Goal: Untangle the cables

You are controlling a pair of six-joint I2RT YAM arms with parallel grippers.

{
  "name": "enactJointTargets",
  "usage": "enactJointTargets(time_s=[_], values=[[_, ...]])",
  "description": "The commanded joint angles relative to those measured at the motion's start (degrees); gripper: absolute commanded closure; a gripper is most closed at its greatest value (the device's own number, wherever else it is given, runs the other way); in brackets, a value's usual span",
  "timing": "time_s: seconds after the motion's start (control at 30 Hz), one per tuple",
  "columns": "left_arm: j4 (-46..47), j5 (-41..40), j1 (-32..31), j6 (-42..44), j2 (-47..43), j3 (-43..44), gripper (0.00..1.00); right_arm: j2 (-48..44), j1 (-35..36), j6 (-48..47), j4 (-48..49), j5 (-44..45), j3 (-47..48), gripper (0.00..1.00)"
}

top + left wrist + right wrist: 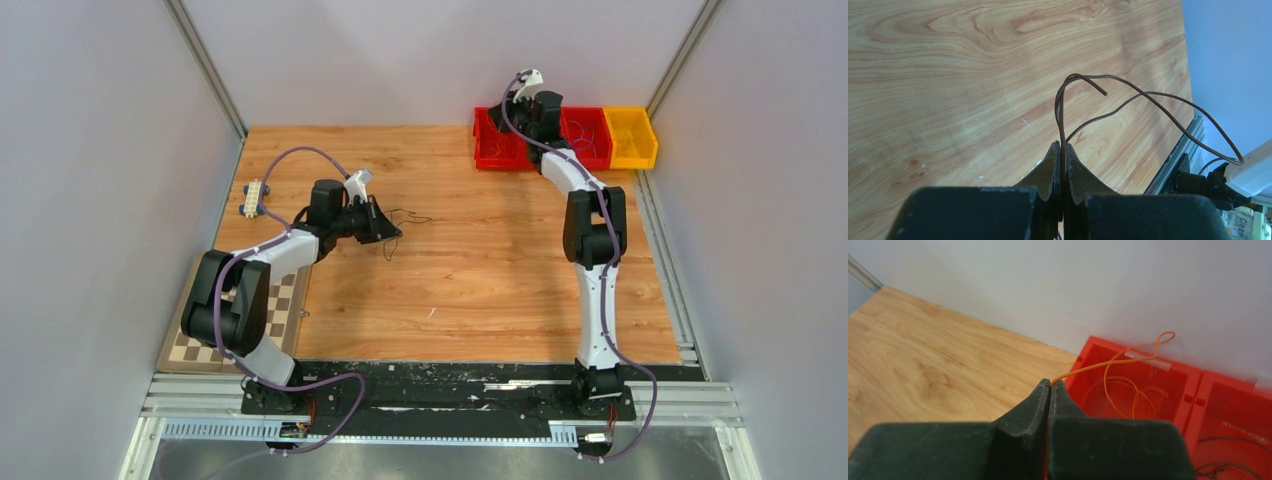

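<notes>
Each gripper pinches one wire, well apart: brown at mid-table, orange at the far bins.

The left gripper (1062, 150) has its jaws closed on a brown wire (1148, 95), which rises from the fingertips, bends over and loops off to the right above the wood table (948, 100). The right gripper (1050, 386), jaws closed on an orange wire (1108, 362), hangs at the edge of a red bin (1088, 357); the wire crosses over that bin and curls down inside it. The next red bin (1228, 405) holds dark wires (1220, 467). From above, the right arm (585, 215) hides part of both. A yellow bin (632, 138) sits beside them; a chessboard (285, 300) and a white block (253, 197) lie at the table's left.
</notes>
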Motion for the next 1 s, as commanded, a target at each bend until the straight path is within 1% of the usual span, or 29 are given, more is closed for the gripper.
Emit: enactJointTargets(time_s=[0.0, 0.33, 0.57, 0.67, 0.77, 0.83, 0.9, 0.97], values=[[0.61, 0.13, 0.35, 0.53, 0.54, 2.35, 1.00, 3.67, 0.36, -2.20, -2.71, 3.51, 2.22, 1.00], [0.47, 0.11, 0.30, 0.46, 0.65, 2.64, 1.00, 7.78, 1.32, -6.05, -6.96, 5.92, 5.65, 1.00], [0.45, -0.04, 0.33, 0.53, 0.27, 2.36, 1.00, 6.85, 2.24, -7.88, -9.85, 6.47, 5.48, 1.00], [0.55, -0.03, 0.33, 0.79, 0.09, 2.38, 1.00, 5.69, 2.25, -7.88, -10.88, 5.88, 4.92, 0.86], [0.65, -0.12, 0.30, 0.91, -0.35, 2.10, 1.00, 3.53, 2.20, -9.90, -10.84, 5.90, 4.04, 0.84], [0.97, -0.13, 0.34, 0.87, -0.69, 1.73, 1.00, 2.25, 2.17, -10.47, -10.86, 6.24, 3.84, 0.81], [1.26, -0.24, 0.33, 0.57, -0.91, 1.37, 1.00, 1.09, 2.08, -10.58, -10.81, 6.32, 3.79, 0.75], [1.89, -0.36, 0.36, -0.09, -0.94, 0.92, 1.00, 0.18, 2.05, -10.72, -10.81, 6.03, 3.62, 0.64]])
